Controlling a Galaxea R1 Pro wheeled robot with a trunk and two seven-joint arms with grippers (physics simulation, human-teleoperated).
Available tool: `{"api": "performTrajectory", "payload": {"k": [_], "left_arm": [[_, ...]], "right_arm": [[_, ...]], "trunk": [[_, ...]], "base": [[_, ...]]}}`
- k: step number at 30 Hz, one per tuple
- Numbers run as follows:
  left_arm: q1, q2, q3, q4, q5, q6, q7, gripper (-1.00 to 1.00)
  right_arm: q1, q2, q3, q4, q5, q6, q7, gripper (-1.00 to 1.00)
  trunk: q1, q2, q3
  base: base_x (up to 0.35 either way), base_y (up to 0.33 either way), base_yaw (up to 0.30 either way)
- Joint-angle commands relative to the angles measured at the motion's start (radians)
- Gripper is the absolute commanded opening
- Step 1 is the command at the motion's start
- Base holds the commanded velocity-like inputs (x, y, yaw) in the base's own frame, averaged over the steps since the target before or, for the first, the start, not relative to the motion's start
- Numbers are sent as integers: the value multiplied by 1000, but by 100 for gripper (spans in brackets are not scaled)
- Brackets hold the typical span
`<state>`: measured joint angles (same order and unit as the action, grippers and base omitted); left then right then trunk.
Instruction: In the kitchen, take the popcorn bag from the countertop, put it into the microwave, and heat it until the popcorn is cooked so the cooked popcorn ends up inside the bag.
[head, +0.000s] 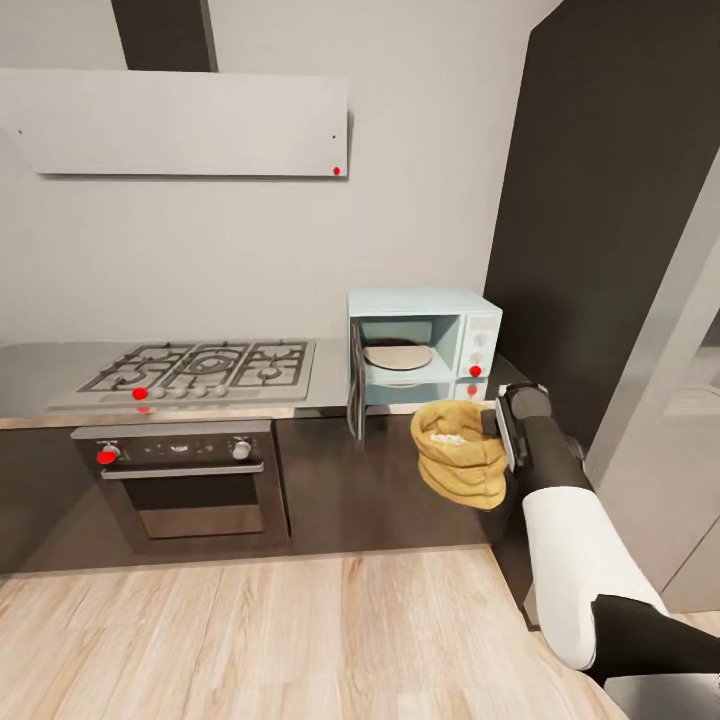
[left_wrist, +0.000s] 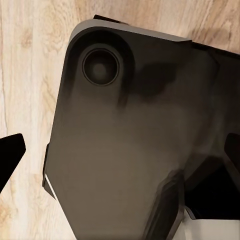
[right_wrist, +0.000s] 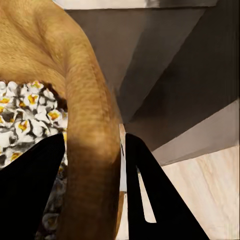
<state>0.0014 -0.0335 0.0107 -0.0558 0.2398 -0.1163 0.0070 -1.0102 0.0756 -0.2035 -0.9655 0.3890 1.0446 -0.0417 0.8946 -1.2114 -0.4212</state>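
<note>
The countertop (head: 40, 365) runs across the middle of my head view, with the gas hob (head: 205, 368) set into it at about nine o'clock from centre and the dark built-in oven (head: 185, 480) directly under that, at seven o'clock. The pale wood floor (head: 250, 640) spreads along six o'clock.

The microwave (head: 425, 345) stands on the counter just right of centre, at about three o'clock from the hob. Its door (head: 356, 385) is swung open toward me, and a round plate (head: 398, 354) lies bare inside.

My right arm (head: 565, 520) reaches up from five o'clock. The popcorn bag (head: 460, 452) hangs in the air in front of the lower cabinets, just below the microwave at its six o'clock, clear of the counter.

My right gripper (right_wrist: 95, 165) is closed on the bag's rolled rim, one finger (right_wrist: 30, 195) inside the mouth and the other outside.

The popcorn (right_wrist: 27, 112), white and yellow, fills the bag beside my inner finger.

My left wrist camera looks down on a dark part of my own body (left_wrist: 135, 145) over the floor, with a dark fingertip (left_wrist: 10, 155) at each side edge; that hand stands open.
</note>
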Motion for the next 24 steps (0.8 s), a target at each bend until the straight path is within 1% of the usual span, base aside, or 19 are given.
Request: {"api": "performTrajectory", "payload": {"k": [1,3,5,8,14,18,20,22,23,24], "left_arm": [[0,0,1,-1,4,-2,1,100],[0,0,2,-1,4,-2,1,100],[0,0,2,-1,4,-2,1,100],[0,0,2,-1,4,-3,2,100],[0,0,2,-1,4,-3,1,100],[0,-1,2,-1,4,-3,1,100],[0,-1,2,-1,4,-3,1,100],[0,0,2,-1,4,-3,2,100],[0,0,2,-1,4,-3,2,100],[0,0,2,-1,4,-3,2,100]], "right_arm": [[-1,1,4,-21,-8,3,-4,-100],[-1,1,6,-63,-29,3,-4,-100],[-1,1,8,-82,-41,3,-4,-100],[-1,1,9,-87,-44,3,-5,-100],[0,-11,9,-73,-49,3,-7,-100],[-10,-13,6,5,-50,3,-9,-100],[-39,-12,4,57,-50,3,-10,-100],[-86,-12,-3,123,-50,3,-10,-100],[-112,-13,-14,154,-50,3,-11,-100],[-151,-12,-36,203,-50,3,-12,-100]], "trunk": [[0,-1,-1],[0,-1,-1],[0,-1,-1],[0,-1,-1],[0,-1,-1],[0,-1,-1],[0,-1,-1],[0,-1,-1],[0,-1,-1],[0,-1,-1]], "base": [[0,0,0],[0,0,0],[0,0,0],[0,0,0],[0,0,0],[0,0,0],[0,0,0],[0,0,0],[0,0,0],[0,0,0]]}}
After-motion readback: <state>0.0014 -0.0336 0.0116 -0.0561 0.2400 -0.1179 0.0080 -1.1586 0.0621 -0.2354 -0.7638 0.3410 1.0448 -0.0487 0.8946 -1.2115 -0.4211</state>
